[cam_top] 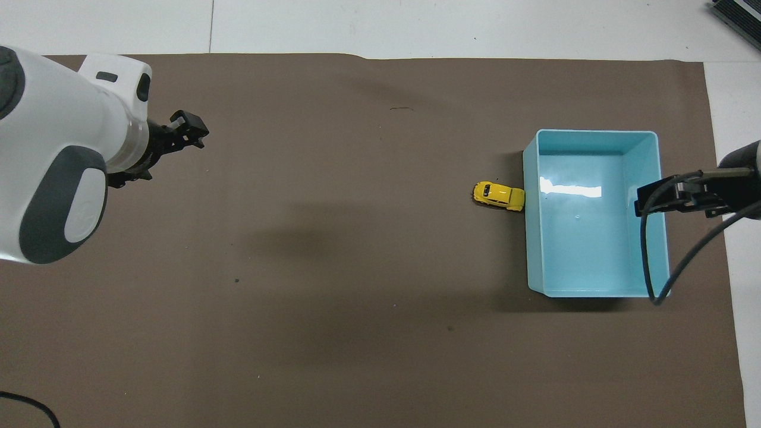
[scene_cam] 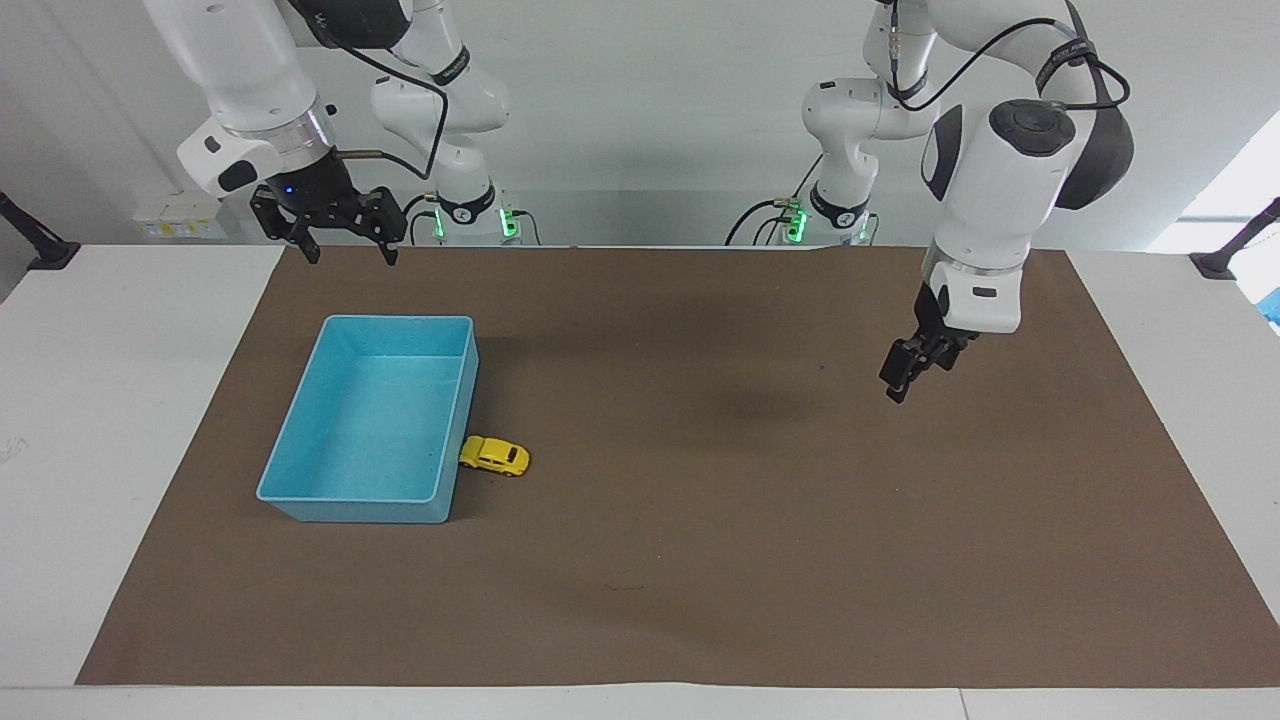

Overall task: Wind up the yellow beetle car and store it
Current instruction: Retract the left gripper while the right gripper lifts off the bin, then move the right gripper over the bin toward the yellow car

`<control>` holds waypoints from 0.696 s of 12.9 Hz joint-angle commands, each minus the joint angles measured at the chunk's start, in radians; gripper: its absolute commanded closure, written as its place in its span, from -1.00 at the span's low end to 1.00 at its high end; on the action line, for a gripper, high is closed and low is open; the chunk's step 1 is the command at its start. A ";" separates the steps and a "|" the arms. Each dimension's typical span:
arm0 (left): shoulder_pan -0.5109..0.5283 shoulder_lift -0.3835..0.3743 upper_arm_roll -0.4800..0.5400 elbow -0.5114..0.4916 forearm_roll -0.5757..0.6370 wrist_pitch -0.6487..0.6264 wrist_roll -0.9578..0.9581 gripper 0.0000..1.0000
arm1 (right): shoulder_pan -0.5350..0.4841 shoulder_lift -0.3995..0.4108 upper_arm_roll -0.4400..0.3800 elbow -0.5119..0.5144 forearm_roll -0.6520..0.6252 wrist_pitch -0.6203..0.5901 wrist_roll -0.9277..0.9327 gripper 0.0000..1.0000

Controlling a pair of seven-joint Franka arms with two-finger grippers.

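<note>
Empty light-blue bin (scene_cam: 300,440) on brown mat (scene_cam: 700,560)

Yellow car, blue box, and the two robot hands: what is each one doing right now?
yellow beetle car: on its wheels on the brown mat, against the box's outer wall, not held.
blue box: upright, empty.
left gripper: open, empty, raised over bare mat.
right gripper: open, empty, waiting above the mat's edge near the box.

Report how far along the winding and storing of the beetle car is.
Done: nothing that shows. The yellow beetle car sits on the brown mat against the outside wall of the blue bin, not in it. In hand: nothing; the left gripper hangs open over bare mat toward the left arm's end, and the right gripper waits open near its base. Left: picking up the car, winding it, storing it.
</note>
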 commanded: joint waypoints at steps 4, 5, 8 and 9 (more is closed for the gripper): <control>-0.001 -0.076 0.078 -0.022 -0.048 -0.099 0.333 -1.00 | -0.006 0.003 0.014 -0.008 0.027 0.043 0.055 -1.00; 0.002 -0.082 0.089 -0.022 -0.048 -0.117 0.396 -1.00 | -0.005 0.009 0.016 -0.008 0.028 0.046 0.090 -1.00; 0.030 -0.105 0.101 -0.020 -0.050 -0.168 0.525 -1.00 | 0.029 0.020 0.023 -0.008 0.028 0.051 0.263 -1.00; 0.027 -0.115 0.121 -0.018 -0.051 -0.177 0.562 -1.00 | 0.046 0.031 0.023 -0.006 0.028 0.063 0.335 -1.00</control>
